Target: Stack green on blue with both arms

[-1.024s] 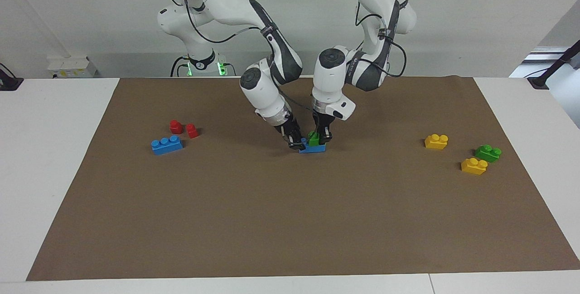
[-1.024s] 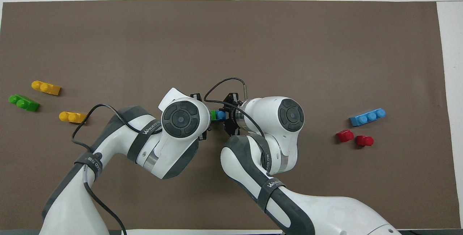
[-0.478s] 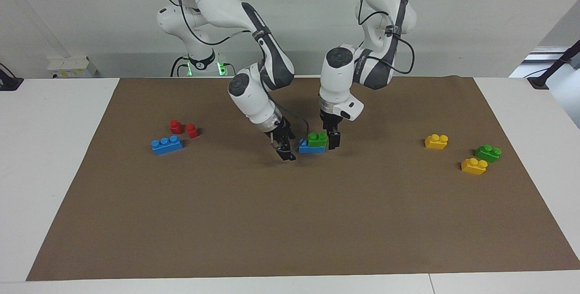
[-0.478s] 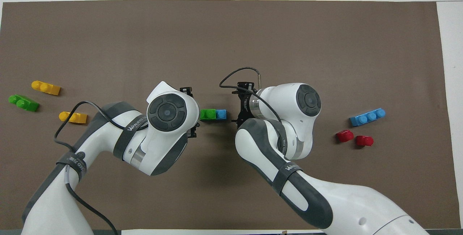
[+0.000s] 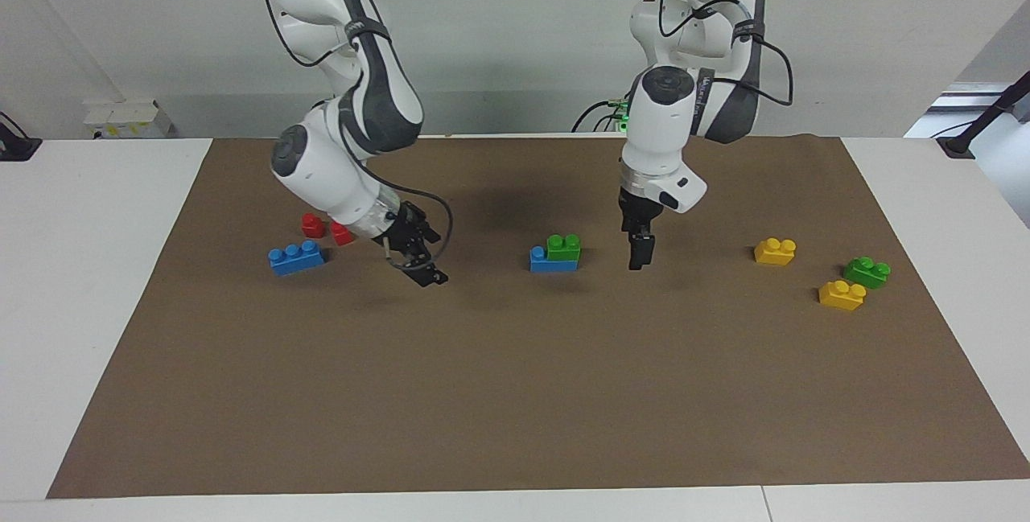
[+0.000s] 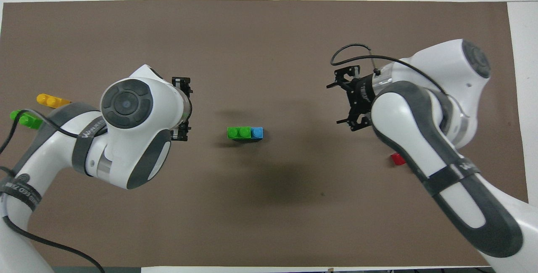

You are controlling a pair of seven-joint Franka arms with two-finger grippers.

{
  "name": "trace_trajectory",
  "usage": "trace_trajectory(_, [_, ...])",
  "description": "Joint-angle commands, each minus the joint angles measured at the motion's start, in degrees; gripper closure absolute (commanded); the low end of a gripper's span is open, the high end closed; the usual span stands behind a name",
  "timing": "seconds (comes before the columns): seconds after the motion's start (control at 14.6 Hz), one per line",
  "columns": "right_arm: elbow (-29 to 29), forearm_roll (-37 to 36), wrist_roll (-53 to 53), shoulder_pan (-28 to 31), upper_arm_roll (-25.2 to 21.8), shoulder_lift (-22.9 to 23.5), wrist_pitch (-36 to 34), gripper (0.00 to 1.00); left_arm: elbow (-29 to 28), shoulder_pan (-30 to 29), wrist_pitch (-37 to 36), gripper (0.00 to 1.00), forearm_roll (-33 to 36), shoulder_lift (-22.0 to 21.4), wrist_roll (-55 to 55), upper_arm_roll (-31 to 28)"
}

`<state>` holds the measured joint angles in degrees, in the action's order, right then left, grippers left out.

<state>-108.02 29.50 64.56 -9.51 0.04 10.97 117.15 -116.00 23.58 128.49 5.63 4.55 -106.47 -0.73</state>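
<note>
The green [image 5: 563,246] two-stud brick sits on the blue [image 5: 551,263] three-stud brick at the middle of the brown mat, over the end toward the left arm; one blue stud stays bare. In the overhead view green [image 6: 238,132] covers most of blue [image 6: 257,132]. Neither gripper touches the pair. My left gripper [image 5: 639,255] hangs open and empty over the mat between the stack and a yellow brick, and from overhead my left gripper [image 6: 185,107] shows spread fingers. My right gripper [image 5: 422,268] is open, tilted, over the mat toward the other blue brick; my right gripper [image 6: 342,98] holds nothing.
A second blue brick [image 5: 296,256] and two small red pieces [image 5: 312,224] lie toward the right arm's end. Two yellow bricks [image 5: 775,251] and a darker green brick [image 5: 867,271] lie toward the left arm's end. The brown mat [image 5: 515,393] covers most of the table.
Both grippers have let go of the bricks and opened. Each arm has lifted and swung away from the stack toward its own end. The green brick stays on the blue one.
</note>
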Motion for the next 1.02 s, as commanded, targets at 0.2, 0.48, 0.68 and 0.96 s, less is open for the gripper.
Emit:
trace_trajectory(0.2, [4.7,-13.0,-31.4,9.1,0.7,-7.7,-13.4,0.0,1.9,-9.2,-2.7,0.0,0.8,-1.1,25.9,0.3])
trace_trajectory(0.48, [5.1,-22.0,-44.2,9.1,0.8,-15.4,-18.3,0.0,2.6,-14.8,-2.5,0.0,0.8,-1.1,46.0,0.3])
trace_trajectory(0.68, [9.3,-25.3,-52.7,9.1,0.8,-17.0,-24.9,0.0,4.3,-17.7,-2.8,0.0,0.7,-0.8,61.9,0.3])
trace_trajectory(0.96, [17.4,-28.8,-56.7,9.5,0.9,-13.1,-29.3,0.0,9.8,-20.4,-9.4,0.0,-0.2,-0.2,84.3,0.3])
